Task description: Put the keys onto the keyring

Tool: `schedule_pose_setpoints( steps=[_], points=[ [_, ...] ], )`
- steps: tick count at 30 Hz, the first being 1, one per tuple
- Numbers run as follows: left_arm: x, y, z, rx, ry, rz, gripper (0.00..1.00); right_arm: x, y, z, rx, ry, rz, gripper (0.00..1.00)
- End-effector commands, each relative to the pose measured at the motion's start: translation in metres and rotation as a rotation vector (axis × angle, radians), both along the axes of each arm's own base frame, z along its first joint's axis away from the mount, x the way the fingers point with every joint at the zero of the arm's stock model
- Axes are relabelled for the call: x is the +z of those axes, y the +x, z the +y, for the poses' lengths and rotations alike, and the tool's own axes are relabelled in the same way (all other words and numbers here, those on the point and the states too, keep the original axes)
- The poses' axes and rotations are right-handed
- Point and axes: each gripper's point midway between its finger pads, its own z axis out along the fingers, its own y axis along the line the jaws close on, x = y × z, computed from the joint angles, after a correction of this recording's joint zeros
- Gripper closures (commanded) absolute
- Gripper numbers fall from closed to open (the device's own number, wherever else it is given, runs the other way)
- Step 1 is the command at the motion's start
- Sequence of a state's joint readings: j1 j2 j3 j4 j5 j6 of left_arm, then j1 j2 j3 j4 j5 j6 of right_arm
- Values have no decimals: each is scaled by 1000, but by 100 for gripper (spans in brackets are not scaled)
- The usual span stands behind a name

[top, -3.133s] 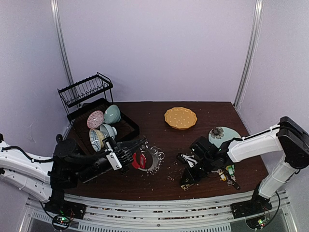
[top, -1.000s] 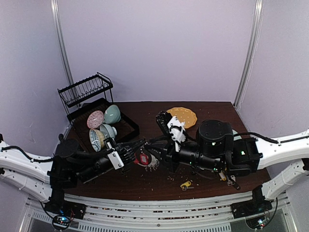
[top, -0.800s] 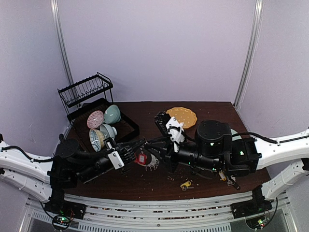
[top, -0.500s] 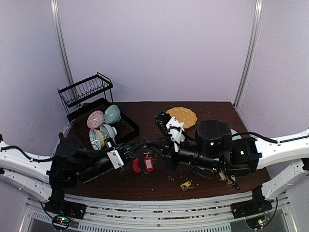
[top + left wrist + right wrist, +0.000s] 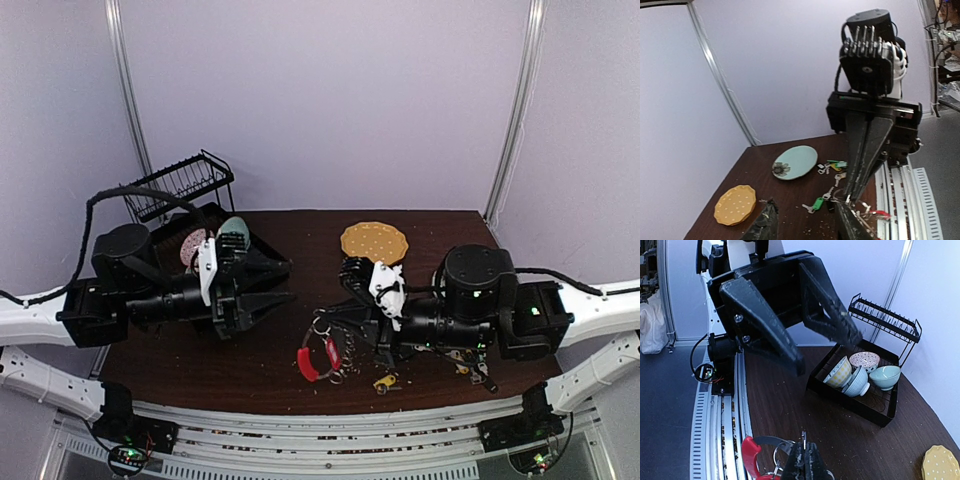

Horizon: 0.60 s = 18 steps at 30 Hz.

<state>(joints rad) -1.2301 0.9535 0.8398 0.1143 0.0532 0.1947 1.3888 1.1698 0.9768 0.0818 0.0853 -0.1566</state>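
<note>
My right gripper [image 5: 328,330] is shut on a silver loop of the keyring [image 5: 318,358] and holds it just above the table's near middle. In the right wrist view the shut fingertips [image 5: 805,454] pinch the loop, and the red arc [image 5: 749,454] hangs to the left. My left gripper [image 5: 284,283] is open and empty, raised and apart to the left of the ring. The keys [image 5: 470,362] lie loose on the table at the right, and a yellow-tagged one [image 5: 384,381] lies near the front edge. The left wrist view shows a green-tagged key [image 5: 816,203] and the keyring [image 5: 875,214].
A black dish rack [image 5: 180,200] with bowls [image 5: 860,374] stands at the back left. A yellow dotted plate [image 5: 374,241] sits at the back middle, and a teal flowered plate [image 5: 795,162] at the right. Crumbs lie scattered on the dark table [image 5: 300,235].
My left gripper has let go of the keyring, opened, and lifted back to the left. My right gripper now holds the ring alone and has moved it right and nearer the front edge.
</note>
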Motion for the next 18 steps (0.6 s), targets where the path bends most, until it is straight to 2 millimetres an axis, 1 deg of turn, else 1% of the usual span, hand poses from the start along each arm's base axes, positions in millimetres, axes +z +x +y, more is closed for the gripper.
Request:
schedule_pose_setpoints(
  steps=[1,3,5,7,9,11,12,14,16,18],
  points=[
    [-24,-26,-21,-188,94,95,60,7,-5,2,49,-3,-71,100],
    [-30,-32,-27,-237,110,66,60,10,-6,1,55,14,-84,100],
    [-33,-37,-29,-269,103,37,59,11,-6,0,59,26,-100,100],
    [-31,-27,-29,-208,76,22,61,13,-8,1,71,31,-107,100],
    [-27,-18,-30,-161,60,13,70,13,-10,3,84,32,-108,100],
    [-25,-16,-31,-153,53,9,79,14,-11,3,91,33,-108,100],
    [-25,-18,-31,-161,51,8,82,14,-12,3,93,32,-110,100],
    [-26,-21,-31,-179,52,9,82,12,-12,3,93,28,-110,100],
    [-28,-24,-30,-193,55,10,80,12,-12,2,94,28,-109,100],
    [-28,-20,-28,-171,57,11,80,14,-13,1,97,37,-108,100]
  ],
)
